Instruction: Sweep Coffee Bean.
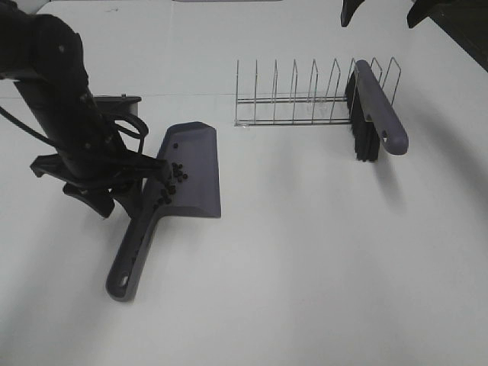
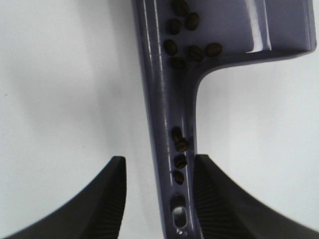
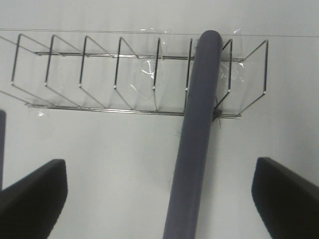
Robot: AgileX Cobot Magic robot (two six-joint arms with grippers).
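A grey-purple dustpan (image 1: 194,164) lies on the white table, its handle (image 1: 133,255) pointing toward the near edge. Several coffee beans (image 1: 174,174) lie in the pan's back corner and down the handle channel; the left wrist view shows them too (image 2: 192,50). My left gripper (image 1: 152,183) (image 2: 159,199) is open and straddles the handle (image 2: 169,124). One finger (image 2: 219,199) is at the handle's edge and the other stands apart. A purple brush (image 1: 377,110) with black bristles leans in the wire rack (image 1: 293,99). My right gripper (image 3: 159,199) is wide open above the brush handle (image 3: 197,139).
The wire rack (image 3: 99,74) stands across the back middle of the table, taped down at its feet. My left arm's dark body (image 1: 61,99) fills the left side. A table seam runs along the back.
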